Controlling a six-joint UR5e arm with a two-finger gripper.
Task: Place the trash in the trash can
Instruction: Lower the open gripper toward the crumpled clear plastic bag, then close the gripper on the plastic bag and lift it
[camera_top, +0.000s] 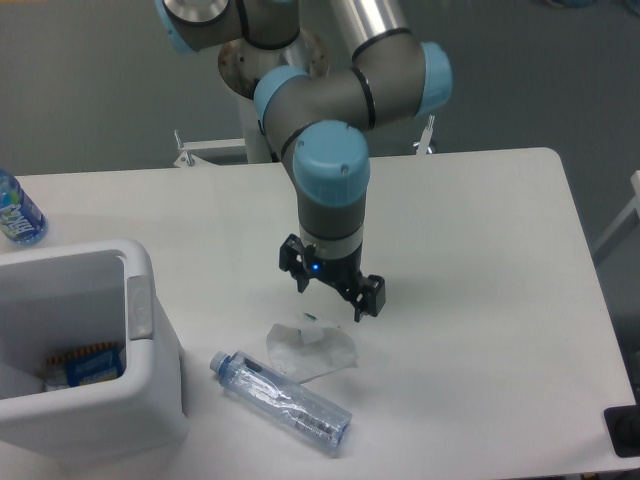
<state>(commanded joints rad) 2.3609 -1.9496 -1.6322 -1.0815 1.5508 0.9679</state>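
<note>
— Where are you, and what's your hand doing?

— My hand (330, 293) is coming down, still well above the wrapper (311, 350), fingers spread wide, nothing in them. The wrapper lies crumpled on the worktop (480, 300), and the bottle (282, 400) lies on its side just in front of it, cap toward the bin (140, 400). The bin sits at the left edge; something is already lying in it.

— Which one first?

— The wrapper, I'd say; it's right under me.

— How will it handle?

— Very light and soft, I judge. It'll give under my fingers, so I want them around the raised crumple in the middle, not the flat edges, which would likely slide out. Thin film can slip or cling too.

— And the bottle?

— Light, thin-walled and slick. It could roll or squirt out of a pinch. I'd take it across the body, midway along, and close gently.

— The blue bottle (18, 210) at the far left?

— Not trash. I leave it.
</note>
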